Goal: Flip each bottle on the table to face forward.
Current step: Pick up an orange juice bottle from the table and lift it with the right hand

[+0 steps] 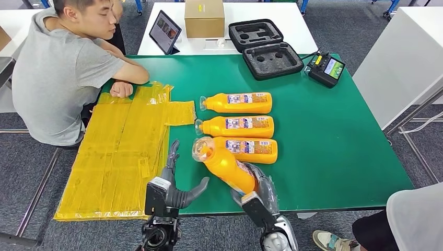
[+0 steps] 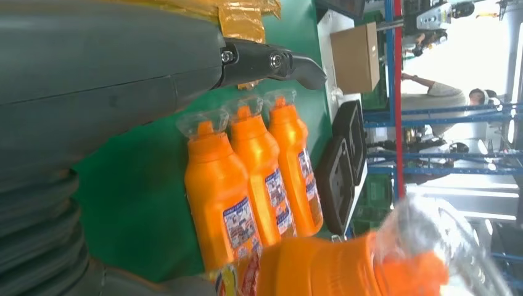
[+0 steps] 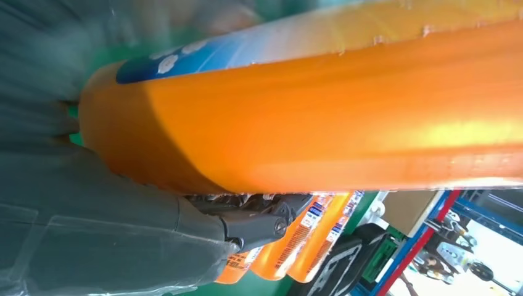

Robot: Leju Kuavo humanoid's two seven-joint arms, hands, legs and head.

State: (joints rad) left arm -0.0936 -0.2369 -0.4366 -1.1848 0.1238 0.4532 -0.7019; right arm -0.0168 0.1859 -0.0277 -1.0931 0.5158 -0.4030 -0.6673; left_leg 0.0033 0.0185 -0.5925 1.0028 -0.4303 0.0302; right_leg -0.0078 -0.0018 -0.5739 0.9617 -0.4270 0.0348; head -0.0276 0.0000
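Right hand [image 1: 257, 189] grips the base of one orange bottle [image 1: 224, 164], lifted at a slant with its plain back up, probably for turning label-up like the three labelled bottles [image 1: 237, 102] lying in a row just beyond. Left hand [image 1: 175, 180] hangs spread and empty beside it, over the green table [image 1: 339, 146]. Open room lies between that row and the near edge; the yellow sheet [image 1: 117, 157] bounds the left.

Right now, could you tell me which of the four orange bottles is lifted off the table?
The nearest bottle, gripped by the right hand and tilted; the other three lie flat in a row on the green table.
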